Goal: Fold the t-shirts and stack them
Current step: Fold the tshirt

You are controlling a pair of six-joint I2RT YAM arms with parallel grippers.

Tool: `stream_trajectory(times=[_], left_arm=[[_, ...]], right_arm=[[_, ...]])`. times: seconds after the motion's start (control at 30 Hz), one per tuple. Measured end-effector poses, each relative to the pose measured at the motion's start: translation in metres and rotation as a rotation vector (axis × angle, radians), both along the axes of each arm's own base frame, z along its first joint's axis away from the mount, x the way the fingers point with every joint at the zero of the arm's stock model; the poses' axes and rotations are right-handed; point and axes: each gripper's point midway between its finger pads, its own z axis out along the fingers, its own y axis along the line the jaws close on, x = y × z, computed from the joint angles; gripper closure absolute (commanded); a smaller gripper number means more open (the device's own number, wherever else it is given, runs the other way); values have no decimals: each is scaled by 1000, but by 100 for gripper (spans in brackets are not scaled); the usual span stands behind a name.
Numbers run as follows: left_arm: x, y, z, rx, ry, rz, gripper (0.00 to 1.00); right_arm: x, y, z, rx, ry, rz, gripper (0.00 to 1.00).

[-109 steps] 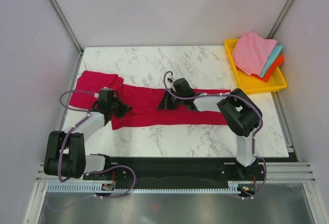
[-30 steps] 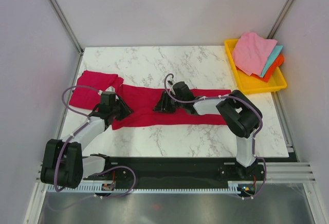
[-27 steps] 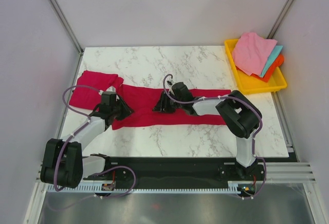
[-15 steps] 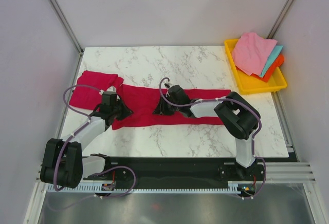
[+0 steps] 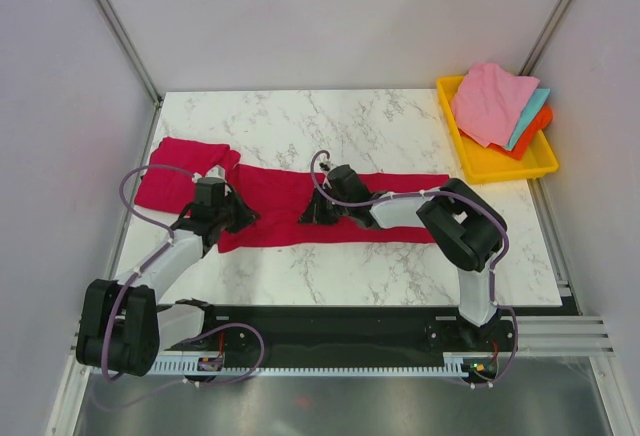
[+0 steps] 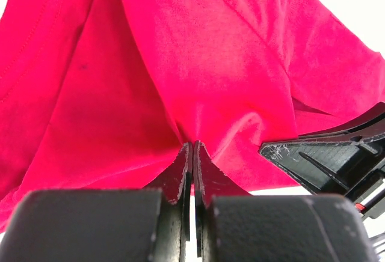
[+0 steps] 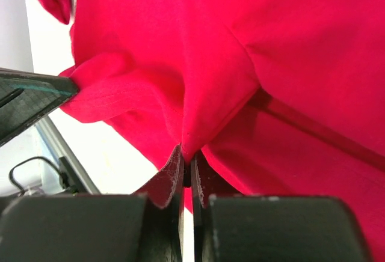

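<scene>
Pinching a raised fold near the left end of the crimson t-shirt [image 5: 275,201], the left gripper [image 6: 192,146] is clamping shut on the cloth. Further right, the right gripper [image 7: 186,154] is gripping another fold, while the shirt is lying as a long band across the worktop [image 5: 380,126].

White marble counter [image 5: 380,126] carries a long red t-shirt [image 5: 400,218] across its middle, a second red t-shirt [image 5: 175,171] touching its left end, and a yellow tray [image 5: 497,168] at the far-right corner.
</scene>
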Motion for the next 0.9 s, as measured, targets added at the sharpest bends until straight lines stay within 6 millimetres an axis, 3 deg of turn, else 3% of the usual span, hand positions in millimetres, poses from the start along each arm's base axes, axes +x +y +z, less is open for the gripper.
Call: stream_trajectory(times=[0.47,0.57,0.7,0.9], left_arm=[[-9,6,-5,15,41,16,98],[-9,9,-6,23,48,28,98],[-11,12,-8,31,60,37,97],[-10,13,0,28,33,42,77]], right_arm=[[7,-6,15,69,65,18,92],[7,-4,18,78,69,26,87],[7,-5,18,82,79,25,69],[7,-11,13,59,95,18,49]])
